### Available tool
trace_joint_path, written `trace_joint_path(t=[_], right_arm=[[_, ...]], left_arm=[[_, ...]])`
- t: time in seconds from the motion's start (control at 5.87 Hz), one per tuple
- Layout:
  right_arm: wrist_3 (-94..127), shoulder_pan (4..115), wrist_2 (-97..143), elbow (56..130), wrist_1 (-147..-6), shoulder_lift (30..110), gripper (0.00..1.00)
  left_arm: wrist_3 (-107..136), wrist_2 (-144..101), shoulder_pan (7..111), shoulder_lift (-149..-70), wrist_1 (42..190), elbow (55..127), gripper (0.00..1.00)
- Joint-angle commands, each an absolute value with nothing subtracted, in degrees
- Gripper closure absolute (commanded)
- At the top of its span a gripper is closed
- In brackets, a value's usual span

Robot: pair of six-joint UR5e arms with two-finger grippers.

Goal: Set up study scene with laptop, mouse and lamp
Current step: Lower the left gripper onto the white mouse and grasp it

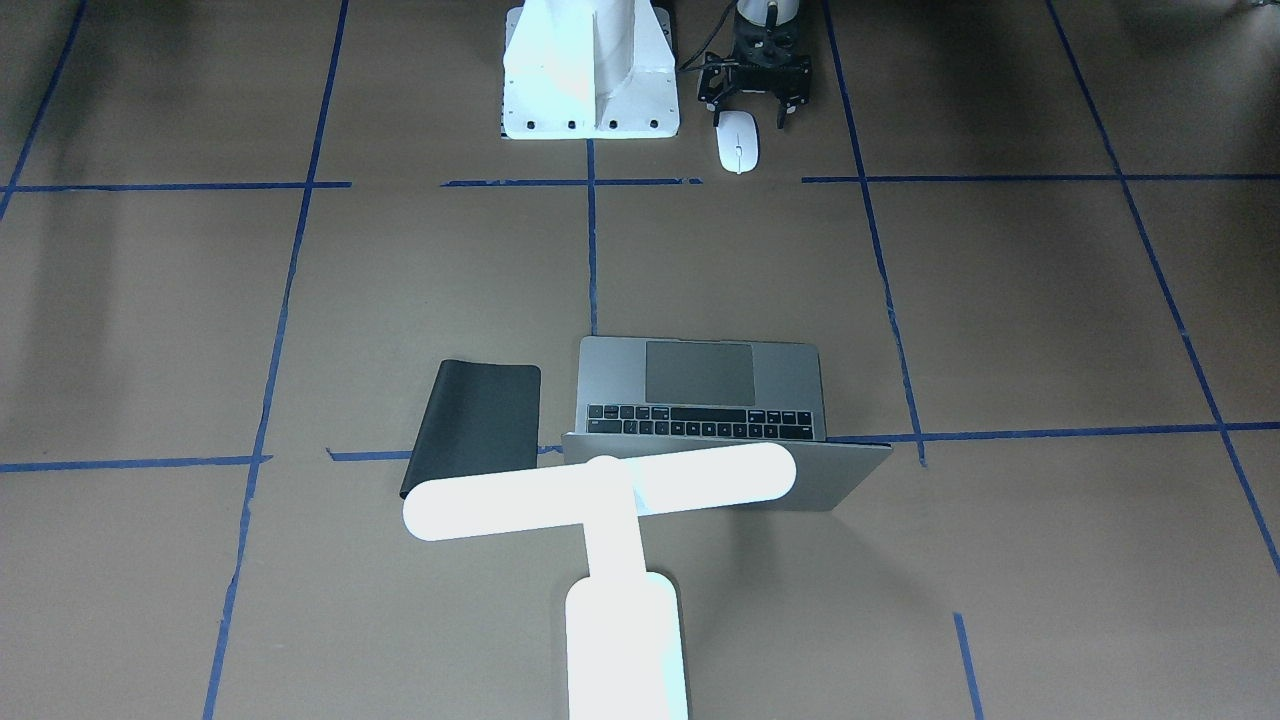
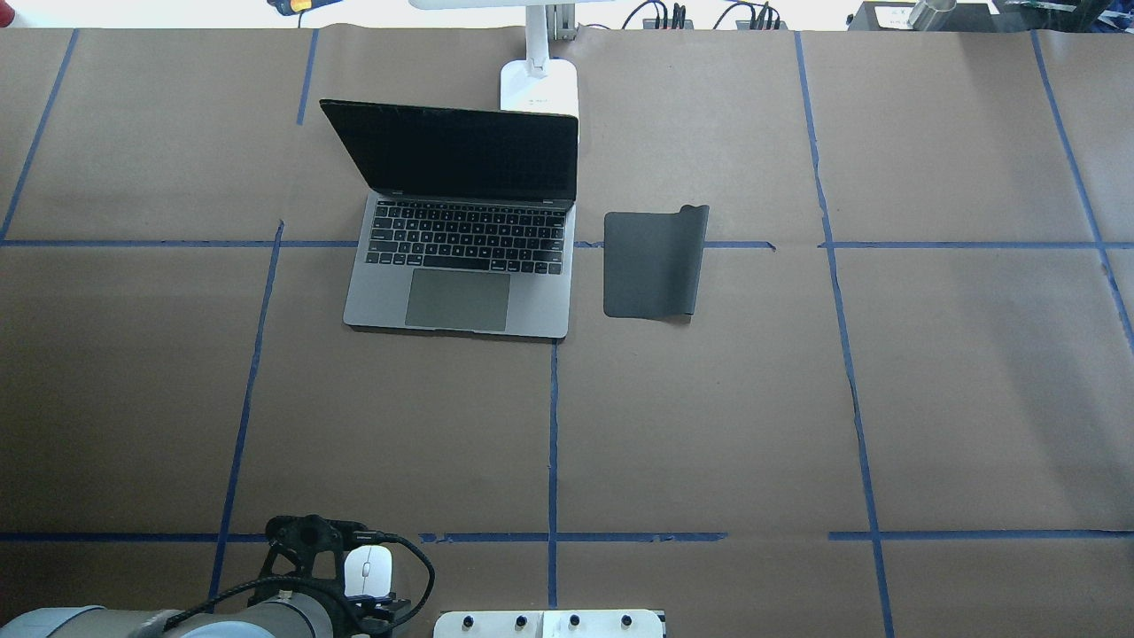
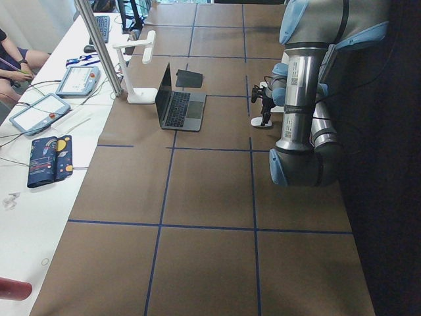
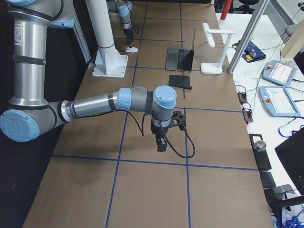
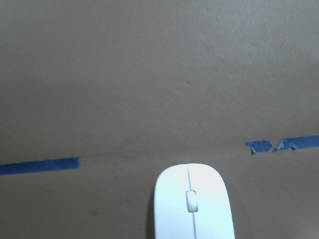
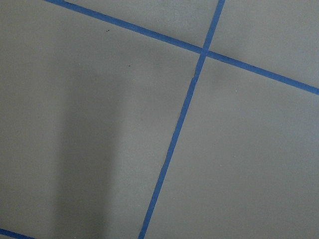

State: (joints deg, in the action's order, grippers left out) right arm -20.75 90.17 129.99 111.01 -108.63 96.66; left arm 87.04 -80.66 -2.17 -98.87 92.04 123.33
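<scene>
The grey laptop [image 2: 461, 266] stands open on the brown table, screen dark; it also shows in the front view [image 1: 700, 385]. The glowing white lamp [image 1: 600, 490] [image 2: 539, 84] stands just behind the laptop's lid, on the far side from the robot. The white mouse [image 1: 738, 141] lies flat near the robot's base [image 2: 368, 569]. My left gripper [image 1: 748, 112] hangs open and empty just behind and above the mouse, not touching it; the left wrist view shows the mouse [image 5: 193, 201] at its bottom edge. My right gripper [image 4: 161, 144] hovers high over bare table; I cannot tell whether it is open or shut.
A flat black mat [image 2: 654, 263] lies beside the laptop, on the robot's right of it. The white angular pedestal [image 1: 590, 70] stands beside the mouse. Blue tape lines [image 6: 174, 144] cross the table. Operators' desks [image 3: 46, 112] border the far side.
</scene>
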Motion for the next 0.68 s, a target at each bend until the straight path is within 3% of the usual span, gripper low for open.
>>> trace_joint_path(t=[0.0, 0.51], right_arm=[[-20.7, 90.3, 130.0, 111.1, -108.6, 96.7, 0.00], [-20.7, 90.5, 131.2, 111.0, -108.6, 96.7, 0.00]], left_arm=[[87.5, -80.5, -2.5, -99.7, 95.8, 120.5, 0.00], [87.4, -80.9, -2.4, -99.8, 96.8, 119.0, 0.00]])
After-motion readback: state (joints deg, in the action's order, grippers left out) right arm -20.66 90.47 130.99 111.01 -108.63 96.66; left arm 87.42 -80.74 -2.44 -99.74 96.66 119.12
